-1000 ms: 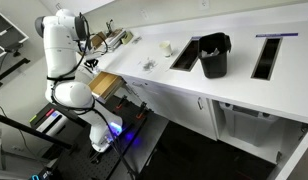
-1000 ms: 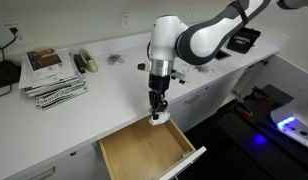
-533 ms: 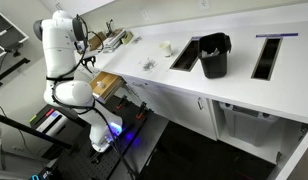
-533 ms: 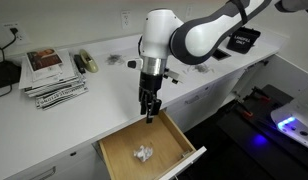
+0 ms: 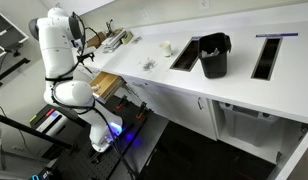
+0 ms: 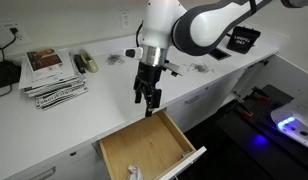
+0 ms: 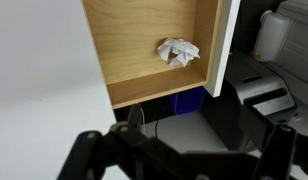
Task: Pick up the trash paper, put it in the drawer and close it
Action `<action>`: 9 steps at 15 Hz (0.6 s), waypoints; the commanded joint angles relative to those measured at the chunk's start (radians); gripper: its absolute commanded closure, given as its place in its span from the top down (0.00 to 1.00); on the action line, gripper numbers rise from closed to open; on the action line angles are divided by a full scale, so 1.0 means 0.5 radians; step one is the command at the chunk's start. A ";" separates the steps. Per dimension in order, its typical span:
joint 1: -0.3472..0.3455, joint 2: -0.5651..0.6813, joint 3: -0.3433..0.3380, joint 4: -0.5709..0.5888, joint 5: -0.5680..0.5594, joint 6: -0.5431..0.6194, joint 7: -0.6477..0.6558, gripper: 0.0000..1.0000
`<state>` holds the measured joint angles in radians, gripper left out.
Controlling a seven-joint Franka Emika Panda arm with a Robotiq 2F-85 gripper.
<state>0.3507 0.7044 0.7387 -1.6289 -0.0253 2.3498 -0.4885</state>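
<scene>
In an exterior view a stack of magazines (image 6: 52,72) lies at 9 o'clock on the white table (image 6: 64,125). Right of it the gripper (image 6: 146,103) hangs above the open drawer (image 6: 159,140), its fingers spread wide and holding nothing. The paper (image 6: 134,172), a crumpled white ball, lies in the drawer at about 6 o'clock from the gripper, and the wrist view shows it just beside the white front panel (image 7: 226,40).

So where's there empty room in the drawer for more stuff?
Nearly all the tan wooden floor of the open white-fronted drawer is bare; only the crumpled white paper sits near the front panel. The white counter is mostly clear around the stacked magazines.
</scene>
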 commanded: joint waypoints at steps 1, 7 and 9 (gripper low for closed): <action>0.039 -0.017 -0.049 0.006 0.049 -0.005 -0.029 1.00; 0.179 -0.030 -0.091 0.065 -0.019 -0.276 0.037 1.00; 0.304 -0.059 -0.103 0.084 -0.071 -0.481 0.060 1.00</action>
<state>0.4065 0.7047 0.7194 -1.6169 -0.0340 2.2368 -0.4868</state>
